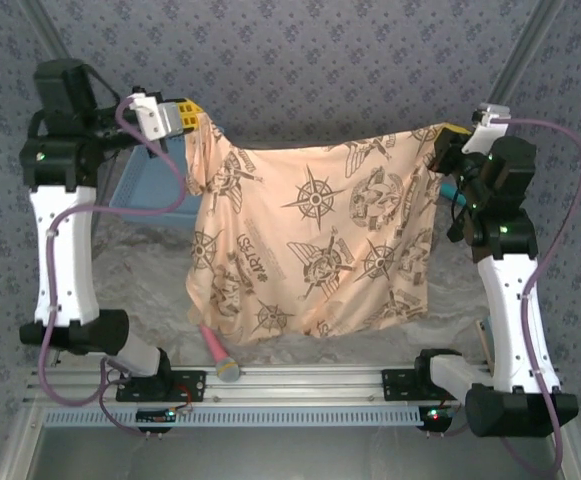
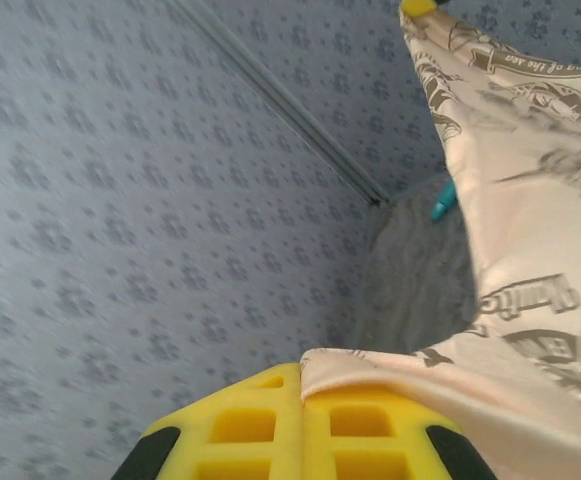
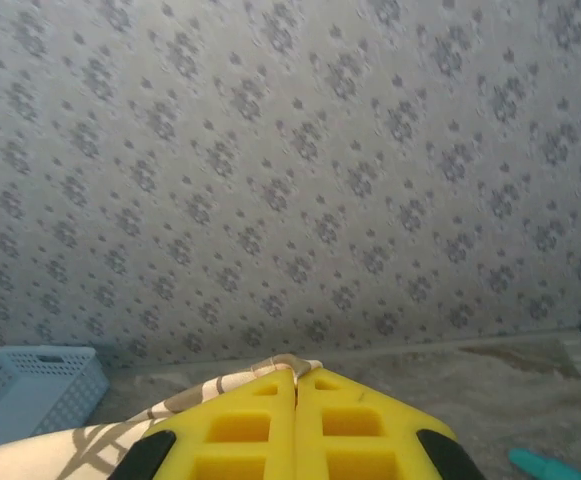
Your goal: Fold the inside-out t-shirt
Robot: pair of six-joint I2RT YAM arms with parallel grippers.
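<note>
The left gripper (image 2: 301, 385) and right gripper (image 3: 296, 385) clamp the peach, emblem-printed t-shirt (image 1: 310, 240), hanging spread between them.

**Top view.** The hanging peach-tan printed cloth t-shirt (image 1: 310, 240) hides the surface behind it, 1 end of the pale blue plastic basket (image 1: 140, 190) and the upper end of a pink-handled tool (image 1: 217, 352). Its lettering is too small to read.

**Left wrist view.** The print is blurred, and the cloth runs off 2 edges, right and bottom.

**Right wrist view.** The left edge cuts the basket. The bottom edge cuts a teal object (image 3: 545, 465) and the yellow fingers of the right end effector (image 3: 296, 382).
</note>
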